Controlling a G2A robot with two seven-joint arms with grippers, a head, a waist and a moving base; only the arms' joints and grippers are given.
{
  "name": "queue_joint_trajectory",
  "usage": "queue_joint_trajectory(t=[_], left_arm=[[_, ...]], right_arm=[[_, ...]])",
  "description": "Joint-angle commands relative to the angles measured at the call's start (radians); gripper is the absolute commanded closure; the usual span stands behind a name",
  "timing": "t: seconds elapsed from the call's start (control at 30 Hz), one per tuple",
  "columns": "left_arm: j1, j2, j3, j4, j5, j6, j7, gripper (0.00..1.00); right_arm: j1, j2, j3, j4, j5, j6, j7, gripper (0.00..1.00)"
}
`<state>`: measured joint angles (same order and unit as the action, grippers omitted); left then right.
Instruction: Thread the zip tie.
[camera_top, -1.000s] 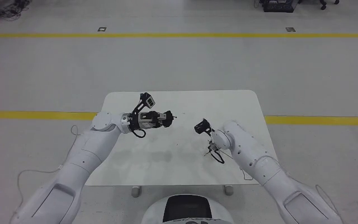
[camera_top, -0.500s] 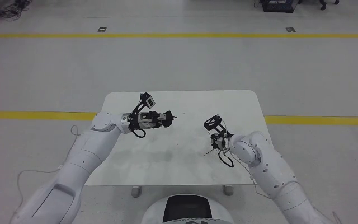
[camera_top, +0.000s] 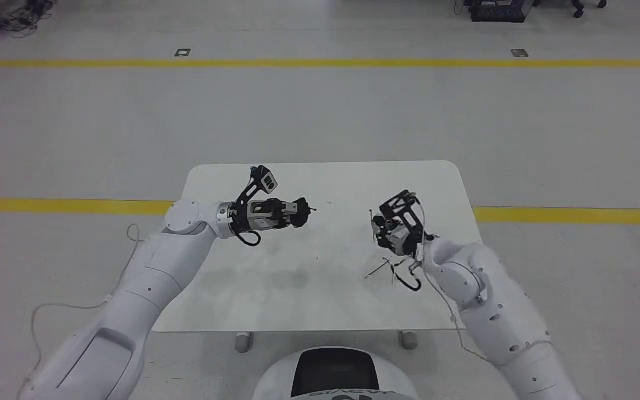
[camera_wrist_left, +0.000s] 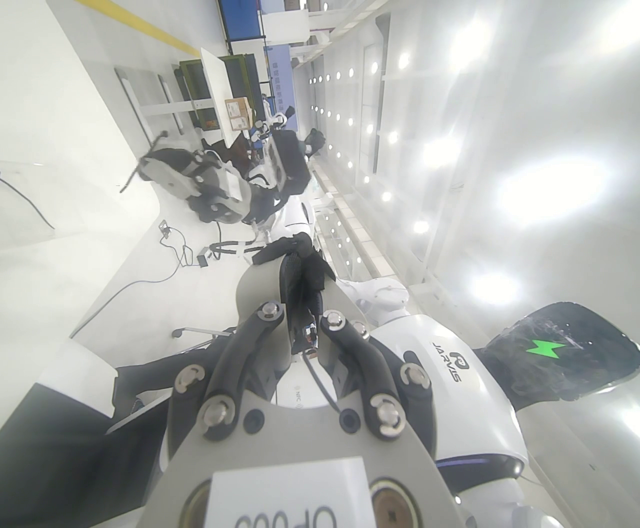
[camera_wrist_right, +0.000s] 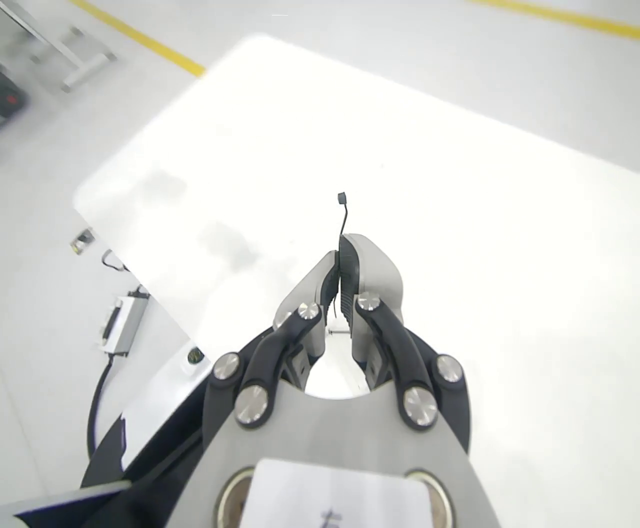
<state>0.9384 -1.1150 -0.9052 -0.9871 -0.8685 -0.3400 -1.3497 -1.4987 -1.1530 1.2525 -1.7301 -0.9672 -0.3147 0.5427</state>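
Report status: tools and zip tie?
Left tool shut, over table. Right tool shut on zip tie, head end protruding. Tools apart, nothing between.

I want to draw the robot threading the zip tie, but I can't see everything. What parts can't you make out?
Top view: the thin dark mark on the table is too small to name.
Right wrist view: the gripped middle of the zip tie is hidden inside the right gripper, between its shut jaws.
Left wrist view: whether the left gripper holds anything, because its shut jaws cover the gap.
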Motion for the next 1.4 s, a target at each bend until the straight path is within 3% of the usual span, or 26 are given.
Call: queue_joint_trajectory(t=[0.0,0.13,0.5,0.67,0.93,1.03,1.37], left_arm=[[0.000,0.000,0.000,0.000,0.000,0.000,0.000,1.00],[0.000,0.000,0.000,0.000,0.000,0.000,0.000,1.00],[0.000,0.000,0.000,0.000,0.000,0.000,0.000,1.00],[0.030,0.002,0.007,-0.063,0.064,0.003,0.106,1.00],[0.059,0.006,0.015,-0.123,0.176,0.038,0.279,1.00],[0.067,0.005,0.017,-0.141,0.187,0.048,0.311,1.00],[0.069,0.005,0.015,-0.143,0.186,0.046,0.322,1.00]], right_arm=[[-0.034,0.007,0.019,-0.019,0.021,-0.025,-0.088,1.00],[-0.060,0.030,-0.014,-0.057,0.084,-0.025,-0.187,1.00],[-0.057,0.032,-0.014,-0.064,0.085,-0.017,-0.215,1.00],[-0.061,0.027,-0.040,-0.095,0.088,-0.025,-0.430,1.00],[-0.044,0.039,-0.109,-0.062,0.093,-0.025,-0.679,1.00],[-0.025,0.051,-0.146,-0.045,0.129,-0.025,-0.699,1.00],[-0.024,0.050,-0.143,-0.045,0.132,-0.018,-0.705,1.00]])
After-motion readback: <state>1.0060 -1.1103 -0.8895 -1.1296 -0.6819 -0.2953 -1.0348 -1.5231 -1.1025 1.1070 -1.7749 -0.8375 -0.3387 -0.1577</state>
